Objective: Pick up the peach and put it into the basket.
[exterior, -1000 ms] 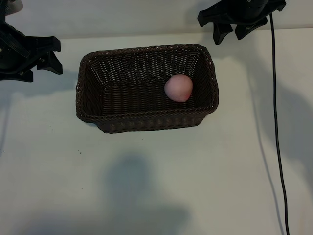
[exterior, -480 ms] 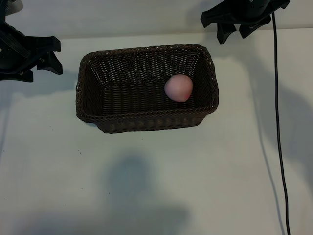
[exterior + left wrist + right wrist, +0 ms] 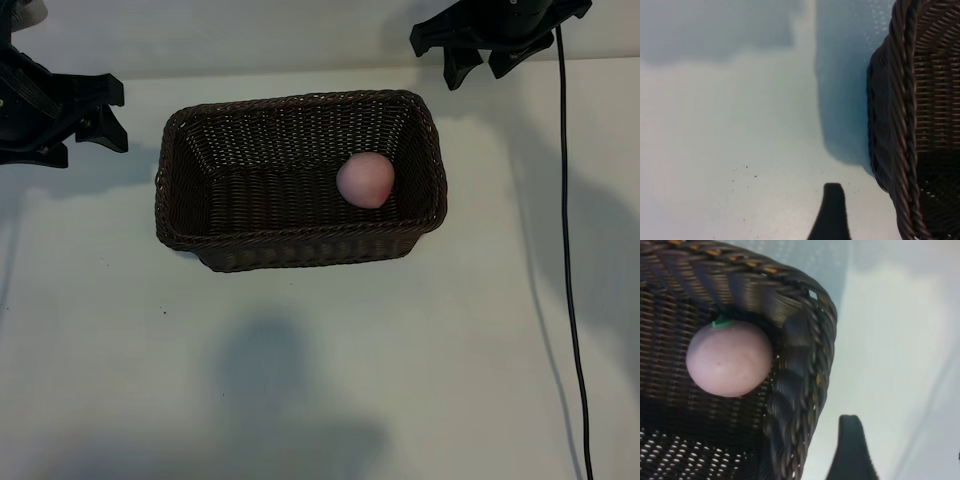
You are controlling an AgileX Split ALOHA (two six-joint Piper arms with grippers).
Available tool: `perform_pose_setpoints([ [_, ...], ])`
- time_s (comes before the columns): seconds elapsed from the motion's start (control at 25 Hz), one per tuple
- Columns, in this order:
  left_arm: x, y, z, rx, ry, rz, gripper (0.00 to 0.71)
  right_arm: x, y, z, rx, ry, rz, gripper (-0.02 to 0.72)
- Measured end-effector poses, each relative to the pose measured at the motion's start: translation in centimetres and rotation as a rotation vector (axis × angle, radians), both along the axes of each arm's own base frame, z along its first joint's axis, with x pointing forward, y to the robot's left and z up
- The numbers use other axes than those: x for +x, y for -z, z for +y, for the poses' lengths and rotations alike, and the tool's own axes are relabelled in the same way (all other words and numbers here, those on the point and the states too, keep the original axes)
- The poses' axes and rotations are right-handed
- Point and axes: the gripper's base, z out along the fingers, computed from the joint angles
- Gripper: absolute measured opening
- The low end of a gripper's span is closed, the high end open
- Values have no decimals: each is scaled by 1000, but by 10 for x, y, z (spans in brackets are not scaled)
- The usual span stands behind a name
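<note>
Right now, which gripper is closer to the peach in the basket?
Right. The right gripper hangs open just beyond the basket's far right corner, near the peach. The left gripper sits open off the basket's opposite end.

You have nothing to read here: no text, label, brand, number or sign stands on the basket (image 3: 300,245), the peach (image 3: 365,180), the table (image 3: 300,380) or either arm.
</note>
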Motion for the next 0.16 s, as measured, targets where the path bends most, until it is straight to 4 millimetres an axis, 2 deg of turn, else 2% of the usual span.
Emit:
perform_pose_setpoints([
  [0.16, 0, 0, 0, 0, 0, 0, 591, 0, 0, 0, 0, 0, 0, 496],
])
